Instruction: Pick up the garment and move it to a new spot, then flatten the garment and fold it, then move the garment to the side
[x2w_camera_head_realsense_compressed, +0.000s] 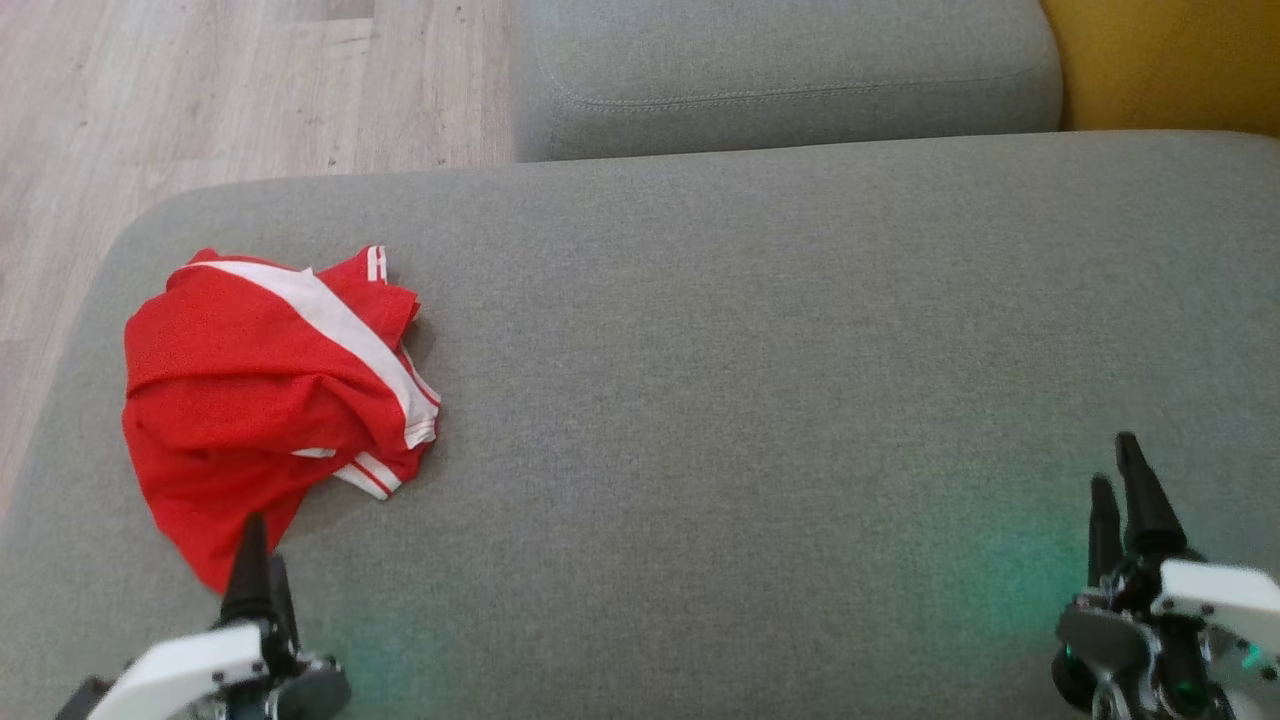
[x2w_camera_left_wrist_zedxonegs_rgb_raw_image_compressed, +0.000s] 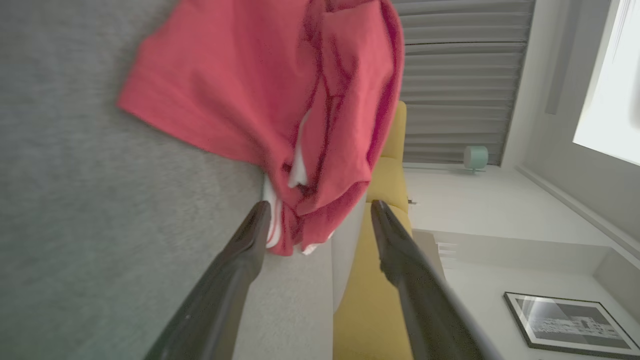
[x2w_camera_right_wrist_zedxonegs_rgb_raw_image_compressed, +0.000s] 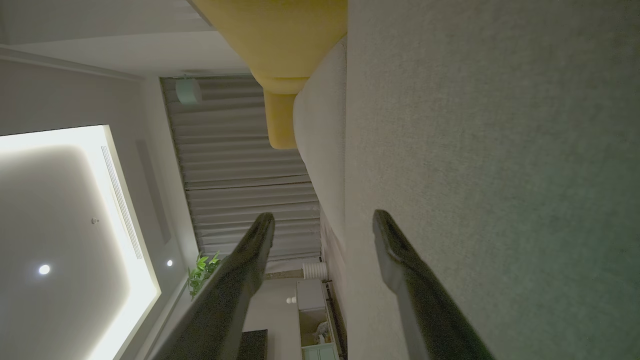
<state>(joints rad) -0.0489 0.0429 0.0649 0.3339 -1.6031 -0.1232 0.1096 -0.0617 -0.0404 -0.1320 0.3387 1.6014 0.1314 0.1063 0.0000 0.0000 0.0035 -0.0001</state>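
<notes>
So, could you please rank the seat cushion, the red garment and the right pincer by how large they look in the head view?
1. seat cushion, by far the largest
2. red garment
3. right pincer, smallest, though nearness to the camera flatters it

The garment (x2w_camera_head_realsense_compressed: 250, 380) is seen in bright red, crossed by a broad white band and edged with thin white stripes at its hems. The sofa seat (x2w_camera_head_realsense_compressed: 750, 350) is covered in a plain grey weave, tinged in one patch by a green glow (x2w_camera_head_realsense_compressed: 1010, 570). The left gripper (x2w_camera_head_realsense_compressed: 262, 545) and the right gripper (x2w_camera_head_realsense_compressed: 1114, 460) are shown with black fingers and white housings. The floor (x2w_camera_head_realsense_compressed: 200, 90) is patterned in pale wood grain, and the upholstery (x2w_camera_head_realsense_compressed: 1160, 60) in the top-right corner is coloured mustard yellow.
</notes>
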